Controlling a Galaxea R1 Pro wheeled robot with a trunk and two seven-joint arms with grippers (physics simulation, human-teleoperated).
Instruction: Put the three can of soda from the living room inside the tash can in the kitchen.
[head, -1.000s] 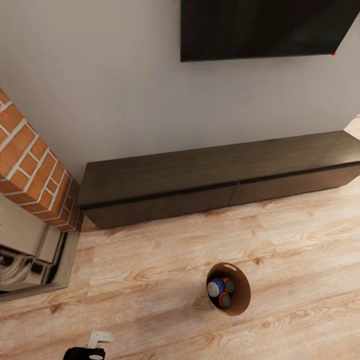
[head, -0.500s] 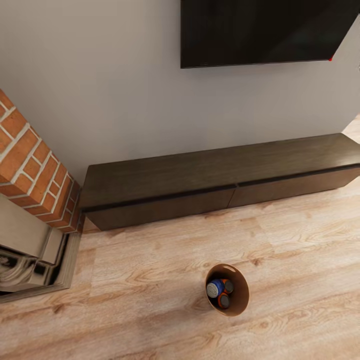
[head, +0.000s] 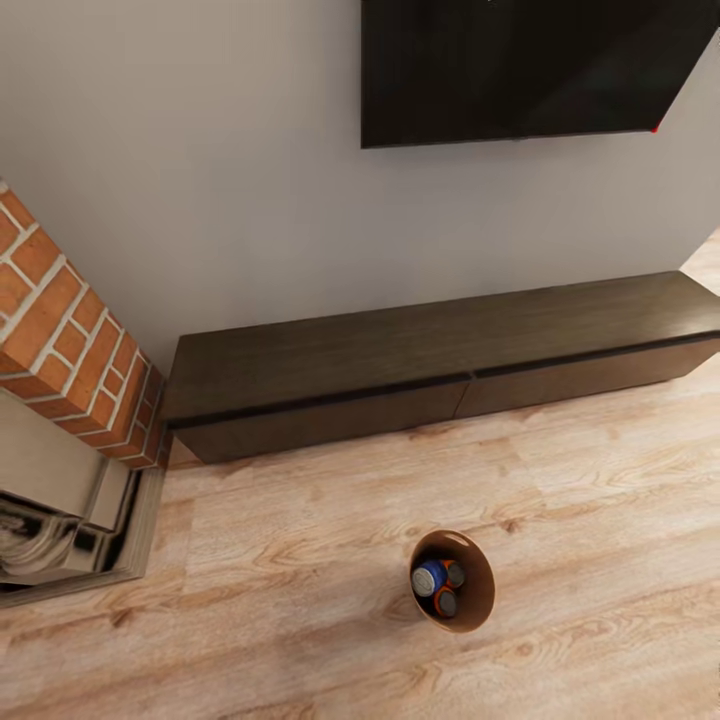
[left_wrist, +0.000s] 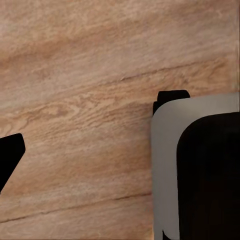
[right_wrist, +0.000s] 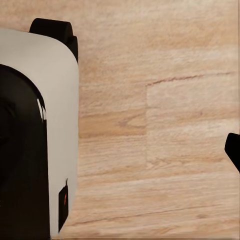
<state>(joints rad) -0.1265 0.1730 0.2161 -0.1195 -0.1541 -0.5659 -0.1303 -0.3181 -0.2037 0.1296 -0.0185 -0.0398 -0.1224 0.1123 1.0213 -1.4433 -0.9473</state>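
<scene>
Cans sit together inside the tash can (head: 478, 600) in the head view: the blue one (head: 429, 578) with its silvery top uppermost, two orange ones with dark tops (head: 455, 573) packed beside it. The bucket stands upright on the pale wood floor (head: 300, 560), its coppery inside wall smooth and tapered, an oval slot near the far rim. It lies ahead of the robot and slightly to its right, so the right arm looks the nearer one for a lift. Behind it runs the long dark cabinet (head: 440, 350), matte and wood-grained, under a black TV (head: 520, 65); a red-brick fireplace (head: 70, 330) stands at the left. This is the living room, so by my reading the bucket has yet to reach the kitchen.

From the left wrist, grained planks pass beneath a rounded grey-and-black body, probably the robot's own base (left_wrist: 200, 170). A black tip at the edge may be a finger; whether that claw is released or clenched I cannot tell.

From the right wrist, much the same: smooth grey shell (right_wrist: 50, 115) against the boards, one dark sliver at the edge, grip state undecidable.
</scene>
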